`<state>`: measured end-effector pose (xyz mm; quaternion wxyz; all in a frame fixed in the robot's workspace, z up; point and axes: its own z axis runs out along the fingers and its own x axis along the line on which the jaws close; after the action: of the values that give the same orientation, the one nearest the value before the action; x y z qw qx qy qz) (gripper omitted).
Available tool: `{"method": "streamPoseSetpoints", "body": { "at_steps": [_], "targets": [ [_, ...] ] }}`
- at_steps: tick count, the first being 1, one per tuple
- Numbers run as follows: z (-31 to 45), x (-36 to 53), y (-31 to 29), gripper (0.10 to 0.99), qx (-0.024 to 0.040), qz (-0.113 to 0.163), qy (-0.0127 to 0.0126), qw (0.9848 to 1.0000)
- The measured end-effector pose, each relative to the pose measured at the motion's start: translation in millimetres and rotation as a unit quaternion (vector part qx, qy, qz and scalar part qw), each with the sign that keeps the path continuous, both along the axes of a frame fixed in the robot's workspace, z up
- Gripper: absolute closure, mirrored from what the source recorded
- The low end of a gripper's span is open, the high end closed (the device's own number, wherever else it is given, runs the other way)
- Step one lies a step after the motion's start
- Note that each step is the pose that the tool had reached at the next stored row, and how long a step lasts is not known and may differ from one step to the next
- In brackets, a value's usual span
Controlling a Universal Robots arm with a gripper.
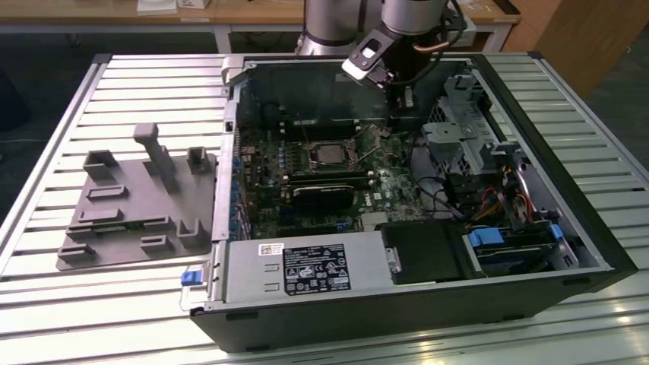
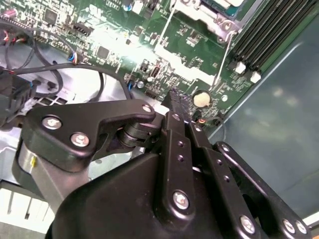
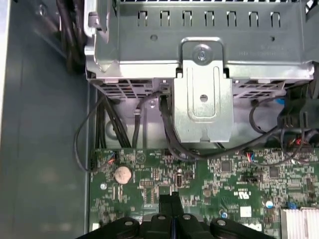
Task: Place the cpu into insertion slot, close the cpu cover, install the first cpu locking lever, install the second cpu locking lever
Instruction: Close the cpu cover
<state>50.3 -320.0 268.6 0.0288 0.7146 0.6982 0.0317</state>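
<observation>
In the exterior view the cpu [image 1: 327, 154] lies in the insertion slot [image 1: 309, 144] near the middle of the green board. The silvery cpu cover [image 2: 215, 19] lies flat around it. Two thin wire locking levers [image 2: 163, 31] [image 2: 224, 57] stick out from the socket over the board. My gripper [image 1: 403, 100] hangs from the arm inside the case, apart from the socket on its exterior-view right. Its black fingers are shut with nothing between them, the gripper [image 2: 178, 99] [image 3: 172, 200] standing above the board close to a round coin battery [image 3: 122, 174].
A metal drive cage [image 3: 202, 55] with loose black cables [image 3: 169, 134] stands just beyond the gripper. Long black memory slots [image 2: 269, 30] run beside the socket. A black block [image 1: 324, 199] and the power supply [image 1: 304, 270] sit nearer the front. A grey fixture [image 1: 132, 205] lies on the table at the exterior view's left.
</observation>
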Motion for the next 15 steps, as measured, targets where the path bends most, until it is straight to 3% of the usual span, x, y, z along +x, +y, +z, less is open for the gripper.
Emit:
{"method": "streamPoseSetpoints", "body": {
  "at_steps": [15],
  "targets": [
    [-21.1, 3.8, 0.0, 0.984, -0.0001, 0.000, 0.0084, 1.0000]
  ]
}}
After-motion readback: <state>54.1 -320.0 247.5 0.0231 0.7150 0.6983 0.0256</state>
